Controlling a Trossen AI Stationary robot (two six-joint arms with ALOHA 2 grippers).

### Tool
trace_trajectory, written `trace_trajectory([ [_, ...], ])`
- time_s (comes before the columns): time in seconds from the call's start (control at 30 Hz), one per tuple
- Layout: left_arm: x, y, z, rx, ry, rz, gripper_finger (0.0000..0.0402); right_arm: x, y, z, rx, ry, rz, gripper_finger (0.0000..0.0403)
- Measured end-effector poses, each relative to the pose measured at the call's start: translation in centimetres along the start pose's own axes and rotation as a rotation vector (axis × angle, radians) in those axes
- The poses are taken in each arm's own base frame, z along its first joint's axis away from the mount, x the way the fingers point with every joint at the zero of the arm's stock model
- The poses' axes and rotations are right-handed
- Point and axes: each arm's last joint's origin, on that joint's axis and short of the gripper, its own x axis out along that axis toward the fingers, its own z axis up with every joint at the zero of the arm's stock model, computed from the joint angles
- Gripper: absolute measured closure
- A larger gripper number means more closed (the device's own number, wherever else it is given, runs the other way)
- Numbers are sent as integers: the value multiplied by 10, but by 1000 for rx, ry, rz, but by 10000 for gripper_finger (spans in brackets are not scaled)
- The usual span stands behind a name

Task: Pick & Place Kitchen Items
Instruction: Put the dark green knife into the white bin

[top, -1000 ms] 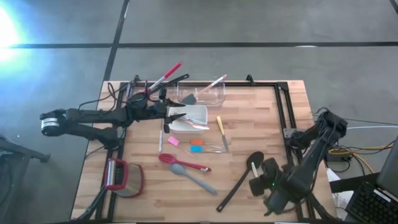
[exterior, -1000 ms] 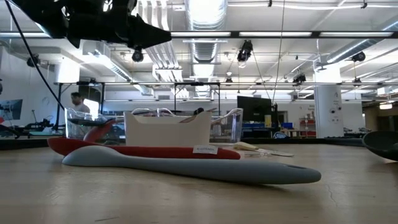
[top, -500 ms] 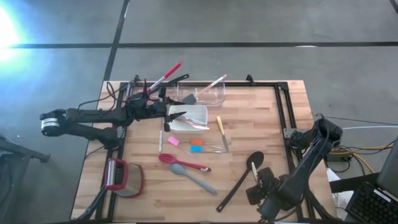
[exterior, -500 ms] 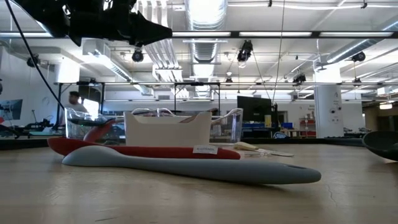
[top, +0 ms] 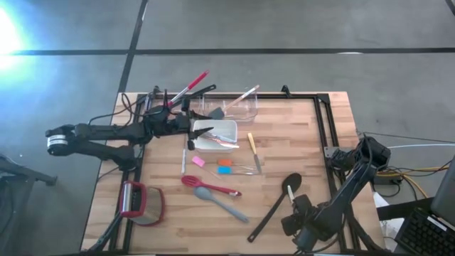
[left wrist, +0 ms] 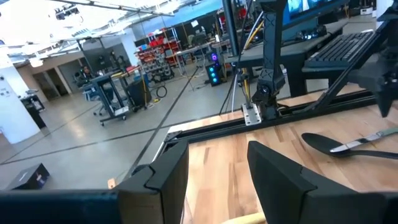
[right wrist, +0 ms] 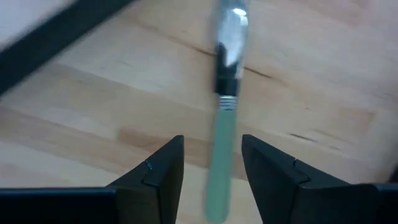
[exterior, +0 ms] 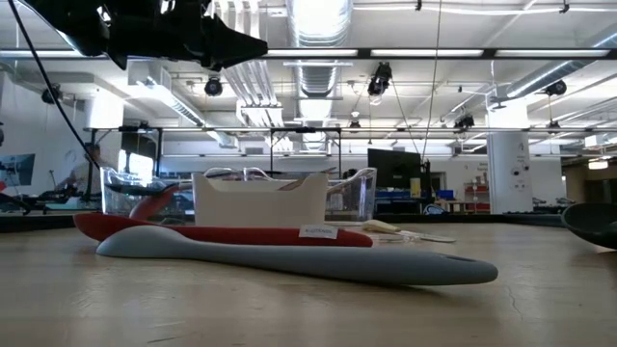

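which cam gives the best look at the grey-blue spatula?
Low view: the grey-blue spatula lies broadside in the foreground, in front of the red utensil. High view shows it small, near the table's front. Neither wrist view shows it.

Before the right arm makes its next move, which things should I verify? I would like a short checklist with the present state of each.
1. Right end effector open: ok, its fingers stand apart.
2. Green-handled utensil lined up with it: ok, the utensil lies on the table in line with the gap between the fingers.
3. Height of the right fingers above the table: low, just above it.
4. Left end effector empty: ok, open, nothing between its fingers.
5. Arms apart: ok, the left one is by the white dish and the right one at the near right corner.
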Motion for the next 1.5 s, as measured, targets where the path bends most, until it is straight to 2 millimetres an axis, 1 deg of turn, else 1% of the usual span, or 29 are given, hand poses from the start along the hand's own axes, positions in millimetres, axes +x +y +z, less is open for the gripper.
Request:
trace_trajectory([
  [0.17,0,-1,-2,-10,20,-7,232,16,-6,1,10,20,-9,257],
  [0.4,0,-1,-2,-23,21,-7,232,44,-14,4,16,58,16,268],
  [0.47,0,-1,-2,-26,22,-7,232,47,-18,6,30,58,16,272],
  [0.6,0,-1,-3,-38,29,-9,232,51,-21,8,51,60,0,296],
  [0.8,0,-1,-4,-44,42,-13,232,47,-19,6,57,74,-2,370],
  [0.9,0,-1,-4,-47,42,-13,232,43,-17,5,62,76,-4,371],
  [0.97,0,-1,-4,-48,42,-13,232,37,-14,3,71,68,-15,371],
  [1.07,0,-1,-4,-50,42,-13,232,21,-12,3,69,41,-50,371],
  [1.13,0,-1,-4,-51,42,-13,232,7,-11,5,67,12,-86,371],
  [1.23,0,-1,-4,-59,40,-12,232,-20,-11,9,61,-54,-101,371],
  [1.3,0,-1,-4,-59,38,-11,232,-37,-11,15,49,-170,-56,371],
  [1.37,0,-1,-3,-58,34,-10,232,-51,-8,24,19,-329,19,371],
  [1.43,0,-1,-3,-52,27,-10,232,-61,-4,36,-16,-491,107,371],
  [1.5,0,-2,-1,-51,9,-17,232,-67,0,48,-57,-668,197,371],
])
